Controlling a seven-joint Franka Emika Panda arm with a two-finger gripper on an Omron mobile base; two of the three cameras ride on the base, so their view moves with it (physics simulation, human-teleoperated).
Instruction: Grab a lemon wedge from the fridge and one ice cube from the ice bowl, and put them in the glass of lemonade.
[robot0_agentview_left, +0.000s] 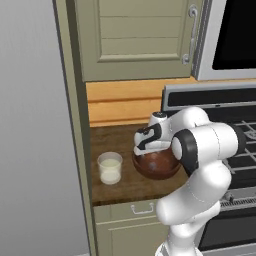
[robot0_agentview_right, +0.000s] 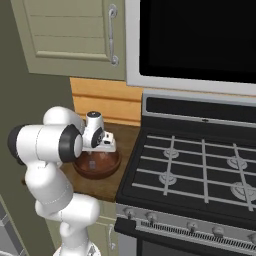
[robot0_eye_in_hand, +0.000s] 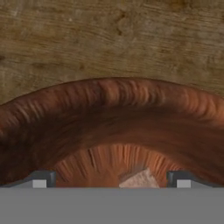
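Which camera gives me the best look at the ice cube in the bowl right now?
The hand view: the ice cube sits pale between the open claw tips, inside the ice bowl. The right base view shows a faint speck; in the left base view the hand covers part of the bowl's inside.

A home kitchen: a black gas stove with iron grates (robot0_agentview_right: 200, 165), beige-green panelled wall cabinets (robot0_agentview_left: 140, 35), and a brown wooden counter (robot0_agentview_left: 125, 185).

Two cameras sit behind the white robot arm (robot0_agentview_left: 200, 170), one on its left and one on its right. Both look forward and down at the brown wooden counter (robot0_agentview_left: 120, 187) and the round reddish-brown bowl (robot0_agentview_right: 97, 165). The hand camera looks down into that bowl (robot0_eye_in_hand: 109, 127) from very close.
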